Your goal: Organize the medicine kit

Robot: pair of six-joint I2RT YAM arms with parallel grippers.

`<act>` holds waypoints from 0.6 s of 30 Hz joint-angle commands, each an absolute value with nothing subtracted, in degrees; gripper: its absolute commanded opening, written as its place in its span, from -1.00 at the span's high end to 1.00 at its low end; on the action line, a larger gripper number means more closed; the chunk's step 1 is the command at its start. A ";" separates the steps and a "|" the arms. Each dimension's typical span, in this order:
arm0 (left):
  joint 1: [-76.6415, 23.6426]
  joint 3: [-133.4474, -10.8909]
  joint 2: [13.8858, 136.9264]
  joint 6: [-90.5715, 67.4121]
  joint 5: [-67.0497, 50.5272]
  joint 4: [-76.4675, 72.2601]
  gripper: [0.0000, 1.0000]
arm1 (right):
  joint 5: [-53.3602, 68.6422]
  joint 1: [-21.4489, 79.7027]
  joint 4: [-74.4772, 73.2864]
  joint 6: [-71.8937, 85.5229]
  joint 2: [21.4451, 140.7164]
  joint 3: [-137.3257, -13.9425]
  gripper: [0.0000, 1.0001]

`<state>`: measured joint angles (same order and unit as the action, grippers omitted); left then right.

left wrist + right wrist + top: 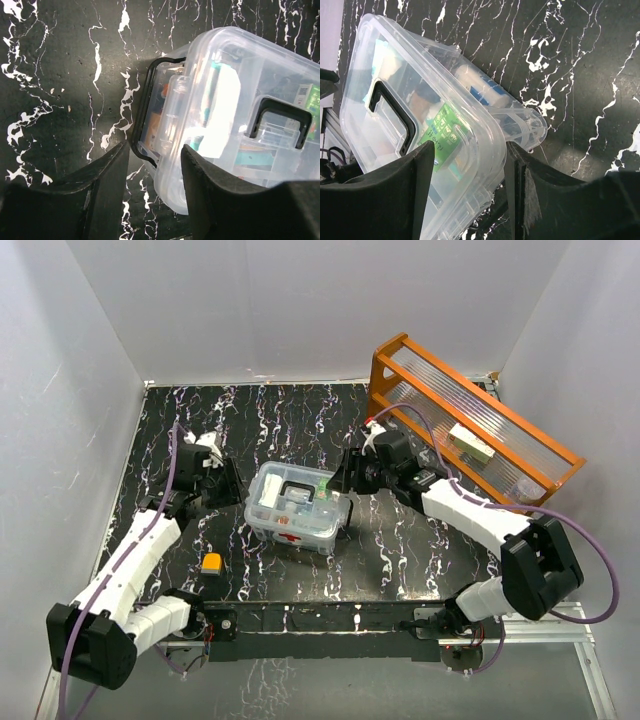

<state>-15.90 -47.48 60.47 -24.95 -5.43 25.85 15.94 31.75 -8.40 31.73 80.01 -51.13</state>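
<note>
**Kit mid-table, an arm at each end**

I count one medicine kit [295, 508], one orange rack [470, 415] and one small orange block [211, 563]. The kit sits mid-table. The left gripper [152, 165] reaches in high, jaws apart astride the kit's black end latch [142, 115]. The right gripper [470, 170] straddles the lid's edge, jaws apart; whether it grips I cannot tell. Bare tabletop [400, 550] surrounds the kit, and the rack stands at the far right corner.

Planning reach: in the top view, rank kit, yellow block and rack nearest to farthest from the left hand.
1. Kit, just right of the left hand.
2. Yellow block, toward the arm bases.
3. Rack, far right corner.
</note>
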 commanded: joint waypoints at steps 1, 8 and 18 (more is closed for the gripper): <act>-16.67 -51.40 57.99 -24.89 -1.98 29.95 0.07 | 8.79 32.49 -12.07 27.55 78.25 -55.97 0.04; -16.68 -54.67 60.81 -23.74 -8.09 29.29 -0.17 | 2.81 32.48 -18.54 33.13 73.52 -54.75 -0.29; -16.63 -52.21 66.09 -23.76 -14.15 25.54 -0.26 | 14.35 32.67 -9.82 44.16 69.84 -45.05 -0.08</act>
<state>-16.40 -52.99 65.49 -24.21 -11.07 26.70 8.51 32.51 -16.80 37.30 71.42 -48.69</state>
